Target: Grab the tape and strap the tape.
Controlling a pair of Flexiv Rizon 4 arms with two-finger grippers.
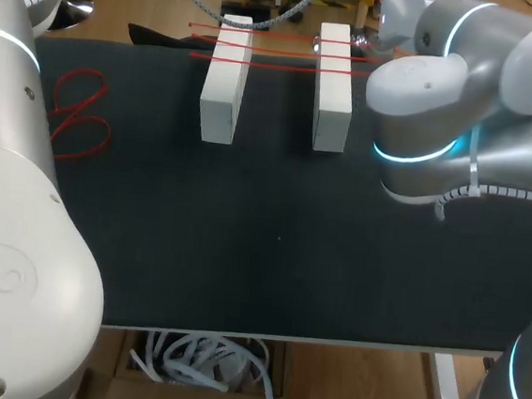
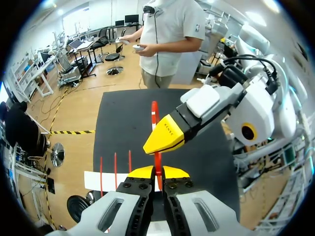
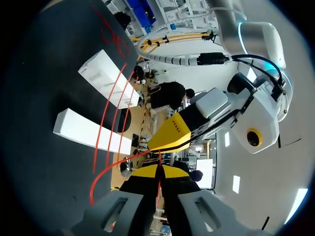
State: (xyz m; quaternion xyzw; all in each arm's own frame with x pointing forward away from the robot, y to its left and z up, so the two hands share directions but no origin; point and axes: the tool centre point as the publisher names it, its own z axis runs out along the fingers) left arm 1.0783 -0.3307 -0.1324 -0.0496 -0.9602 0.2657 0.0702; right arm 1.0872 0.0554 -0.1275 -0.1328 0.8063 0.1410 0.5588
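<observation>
Across two white blocks at the far side of the table, thin red tape is stretched; red loops lie loose at the left. Neither tool is shown there.

In the left wrist view, the left tool is pressed together on the tape, with the right tool just ahead.

In the right wrist view, the right tool is likewise pinched on the tape, which curves off towards the blocks. The tape is judged light, limp and slippery; it is best held flat, near its end.
</observation>
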